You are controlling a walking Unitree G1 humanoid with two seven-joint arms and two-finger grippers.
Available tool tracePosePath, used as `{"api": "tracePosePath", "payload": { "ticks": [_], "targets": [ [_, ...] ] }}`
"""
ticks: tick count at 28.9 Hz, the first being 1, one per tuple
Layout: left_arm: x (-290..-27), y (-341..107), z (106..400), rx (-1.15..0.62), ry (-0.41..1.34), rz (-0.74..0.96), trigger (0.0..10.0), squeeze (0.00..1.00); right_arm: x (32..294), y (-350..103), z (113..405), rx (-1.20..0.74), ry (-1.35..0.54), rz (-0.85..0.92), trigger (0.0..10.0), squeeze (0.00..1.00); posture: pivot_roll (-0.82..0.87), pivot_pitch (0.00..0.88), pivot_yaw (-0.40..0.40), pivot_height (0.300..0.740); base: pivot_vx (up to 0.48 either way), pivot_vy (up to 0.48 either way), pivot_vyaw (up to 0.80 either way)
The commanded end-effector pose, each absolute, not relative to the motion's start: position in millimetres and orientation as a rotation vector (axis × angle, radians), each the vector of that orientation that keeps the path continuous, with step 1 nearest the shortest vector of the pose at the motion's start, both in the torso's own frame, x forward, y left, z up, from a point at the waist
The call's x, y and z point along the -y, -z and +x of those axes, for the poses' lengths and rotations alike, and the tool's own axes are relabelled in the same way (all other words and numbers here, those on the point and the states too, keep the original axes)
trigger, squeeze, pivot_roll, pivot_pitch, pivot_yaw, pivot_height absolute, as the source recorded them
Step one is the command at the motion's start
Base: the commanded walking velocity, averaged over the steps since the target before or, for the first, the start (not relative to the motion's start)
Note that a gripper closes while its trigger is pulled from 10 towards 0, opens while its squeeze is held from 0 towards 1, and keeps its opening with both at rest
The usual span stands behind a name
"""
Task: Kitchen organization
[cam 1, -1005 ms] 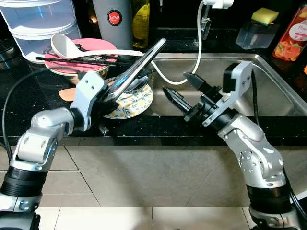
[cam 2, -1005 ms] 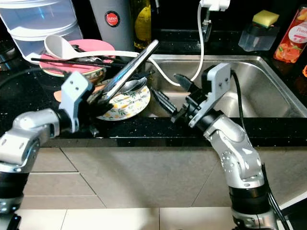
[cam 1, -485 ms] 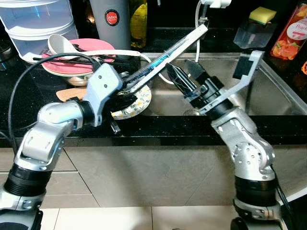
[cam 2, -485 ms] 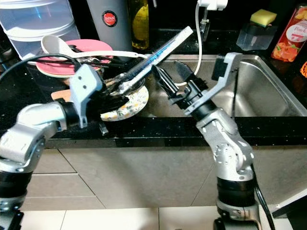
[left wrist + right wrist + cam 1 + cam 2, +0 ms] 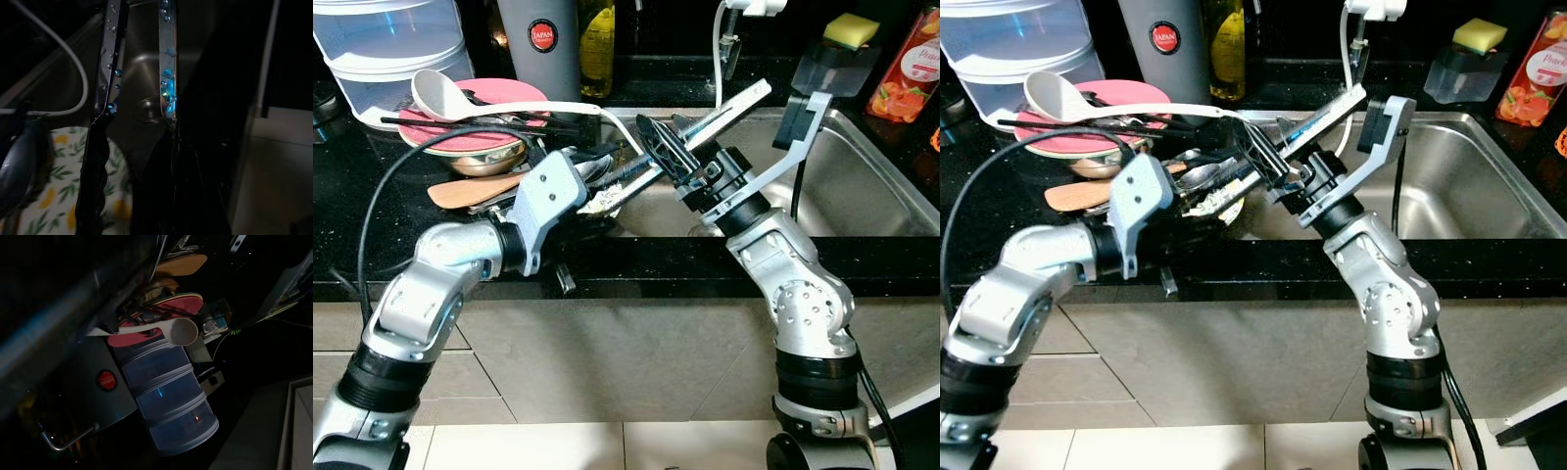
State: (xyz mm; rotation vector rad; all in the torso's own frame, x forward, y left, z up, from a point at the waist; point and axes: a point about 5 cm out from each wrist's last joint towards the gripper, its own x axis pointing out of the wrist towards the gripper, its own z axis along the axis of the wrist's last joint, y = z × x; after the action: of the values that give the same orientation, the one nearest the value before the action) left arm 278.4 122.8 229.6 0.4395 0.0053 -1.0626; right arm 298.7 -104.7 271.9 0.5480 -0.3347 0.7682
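1. The metal tongs [image 5: 705, 122] have swung across: 1 s ago their free end rose over the floral plate [image 5: 603, 201]; now it reaches over the sink [image 5: 871, 186].
2. The left gripper [image 5: 597, 186], clamped on the tongs, has moved toward the sink edge.
3. The right gripper [image 5: 668, 157] has risen over the sink and now meets the tongs mid-length.

Black speckled countertop [image 5: 372, 186]: pink plate [image 5: 475, 122], floral plate [image 5: 54, 205], clear stacked container [image 5: 396, 49], grey canister [image 5: 541, 44].
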Motion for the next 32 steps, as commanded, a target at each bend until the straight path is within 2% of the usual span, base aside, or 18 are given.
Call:
{"api": "tracePosePath", "payload": {
  "ticks": [1, 16, 17, 19, 20, 21, 22, 25, 26, 32],
  "targets": [
    [-117.7, -228.4, 276.5, 0.010, 1.086, 0.429, 10.0, 0.00, 103.5, -270.3, 300.4, 0.311, -0.767, 0.564, 0.0, 0.00, 0.07, 0.013, -0.005, 0.740, 0.000, 0.000, 0.00],
    [-122.7, -235.7, 285.8, 0.063, 0.977, 0.460, 10.0, 0.00, 106.3, -267.7, 304.0, 0.292, -0.727, 0.562, 0.0, 0.00, 0.07, 0.012, -0.006, 0.740, 0.000, 0.000, 0.00],
    [-123.1, -236.3, 287.2, 0.071, 0.961, 0.464, 10.0, 0.00, 106.2, -267.7, 304.1, 0.292, -0.726, 0.561, 6.4, 0.00, 0.07, 0.012, -0.006, 0.740, 0.000, 0.000, 0.00],
    [-123.1, -236.3, 287.2, 0.071, 0.961, 0.464, 10.0, 0.00, 106.2, -267.7, 304.1, 0.292, -0.726, 0.561, 6.4, 0.00, 0.07, 0.012, -0.006, 0.740, 0.000, 0.000, 0.00],
    [-123.5, -236.9, 288.3, 0.074, 0.952, 0.451, 10.0, 0.06, 106.1, -267.6, 304.2, 0.291, -0.724, 0.560, 10.0, 0.00, 0.08, 0.012, -0.007, 0.740, 0.000, 0.000, 0.00],
    [-123.5, -236.9, 288.3, 0.074, 0.952, 0.451, 10.0, 0.06, 106.1, -267.6, 304.2, 0.291, -0.724, 0.560, 10.0, 0.00, 0.08, 0.012, -0.007, 0.740, 0.000, 0.000, 0.00],
    [-124.0, -238.5, 289.6, 0.077, 0.941, 0.426, 10.0, 1.00, 105.8, -267.2, 304.5, 0.289, -0.721, 0.552, 10.0, 0.00, 0.08, 0.012, -0.007, 0.740, 0.000, 0.000, 0.00],
    [-127.0, -244.9, 293.3, 0.104, 0.890, 0.374, 10.0, 1.00, 106.9, -266.6, 306.4, 0.287, -0.697, 0.539, 10.0, 0.00, 0.08, 0.012, -0.007, 0.740, 0.000, 0.000, 0.00],
    [-128.9, -248.6, 293.1, 0.125, 0.879, 0.342, 10.0, 0.00, 109.1, -266.7, 308.8, 0.292, -0.660, 0.539, 10.0, 0.00, 0.07, 0.011, -0.001, 0.740, 0.000, 0.000, 0.00],
    [-135.4, -260.9, 288.7, 0.197, 0.861, 0.203, 10.0, 0.00, 128.7, -267.8, 327.8, 0.302, -0.442, 0.598, 10.0, 0.00, 0.07, 0.011, -0.002, 0.740, 0.000, 0.000, 0.00]
  ]
}}
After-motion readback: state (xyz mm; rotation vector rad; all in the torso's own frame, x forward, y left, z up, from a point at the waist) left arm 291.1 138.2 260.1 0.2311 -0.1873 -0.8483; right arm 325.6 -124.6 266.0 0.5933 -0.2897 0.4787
